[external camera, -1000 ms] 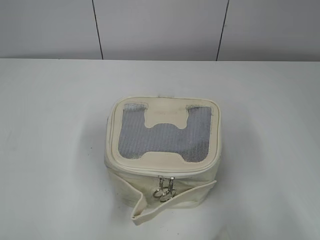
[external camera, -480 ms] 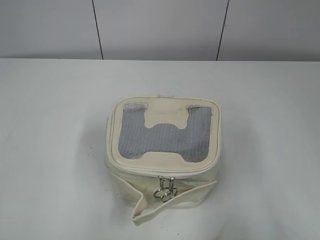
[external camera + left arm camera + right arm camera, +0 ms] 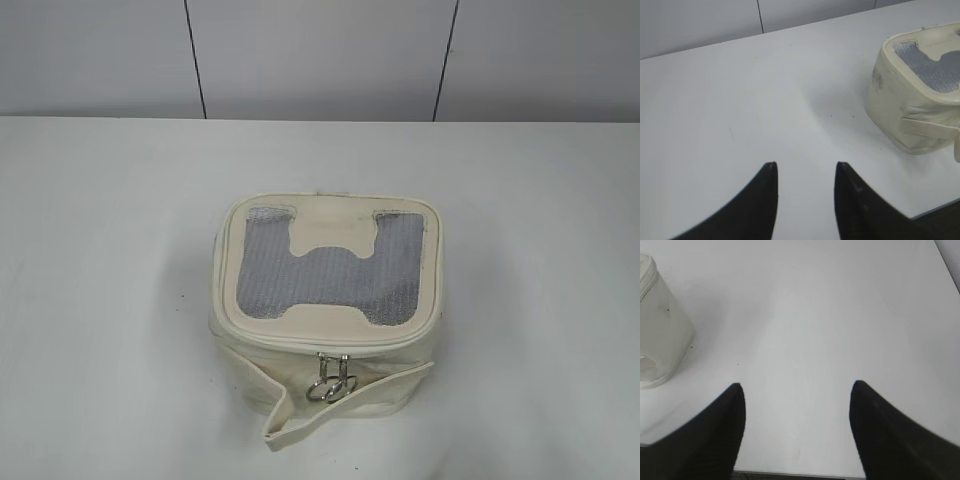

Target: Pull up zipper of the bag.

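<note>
1. A small boxy cream fabric bag (image 3: pixel 325 315) stands upright near the middle of the plain white tabletop (image 3: pixel 100 250), in front of a pale grey panelled wall (image 3: pixel 320 55).
2. Its lid faces up and carries a grey mesh panel (image 3: pixel 325 285) roughly in the shape of an H.
3. The cream zipper track (image 3: pixel 300 345) runs around the lid rim; its two small silver metal ring pulls (image 3: pixel 328 388) hang side by side, touching, at the middle of the front face nearest the exterior camera.
4. A loose cream strap (image 3: pixel 345 405) crosses the front just below the pulls, its folded middle sticking out toward the lower left.
5. The left hand (image 3: pixel 805 167) hovers over bare tabletop with its two black fingers (image 3: pixel 765 200) parted by a moderate gap and nothing between them; the bag lies well apart, up and to the right in that wrist view.
6. The right hand (image 3: pixel 797 387) has its dark fingers (image 3: pixel 880 430) spread wide, holding nothing, over bare tabletop; the bag's side shows only at the left edge of that view.
7. Neither hand appears in the exterior view.
</note>
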